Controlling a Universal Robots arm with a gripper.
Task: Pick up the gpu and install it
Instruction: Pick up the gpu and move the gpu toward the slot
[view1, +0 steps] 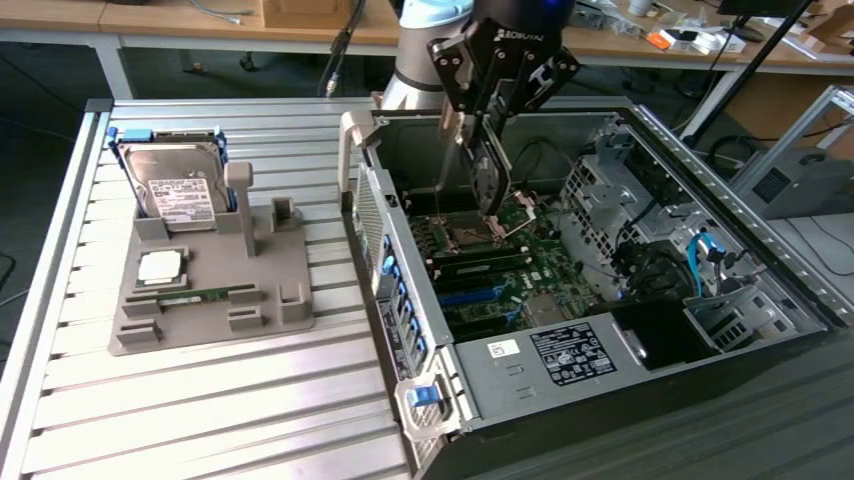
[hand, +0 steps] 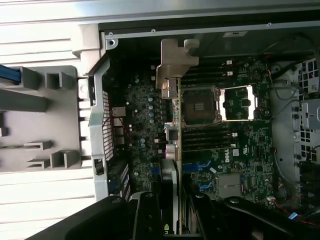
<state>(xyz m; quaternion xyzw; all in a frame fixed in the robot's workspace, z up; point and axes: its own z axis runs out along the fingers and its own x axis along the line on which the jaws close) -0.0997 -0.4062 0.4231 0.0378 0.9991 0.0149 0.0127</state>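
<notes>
While the work itself sits further in, the nearest thing is the slatted tabletop (view1: 200, 420). It carries a grey fixture (view1: 214, 325) toward its edge on the exterior view's left. On that fixture lie 1 RAM stick (view1: 194, 296) and 1 processor chip (view1: 160, 266), and at its far end a hard drive (view1: 174, 185) stands upright.

Along the tabletop's edge on the exterior view's right lies the open computer case (view1: 441, 400), with its motherboard (view1: 487, 290) facing up. The blue slots (view1: 467, 297) sit on the nearer part of the board and the processor socket (view1: 467, 235) is beyond them.

Over the socket area, the gripper (view1: 487, 140) is clamped on the gpu (view1: 489, 175), with 2 fingers pressing its flat faces. The card hangs on edge inside the case walls. Its lower edge appears apart from the board, though I cannot tell how close it is. The wrist view shows the gpu (hand: 172, 150) edge-on, with its silver bracket (hand: 176, 60) toward the case's plain long wall.

I judge the pick-up done and the install step in hand: the card is being positioned and is not yet seated. Seating it would call for 3 things:
- the connector edge lined up along a slot
- the bracket meeting the rear opening
- a straight, upright push down, clear of the socket and the cables
</notes>
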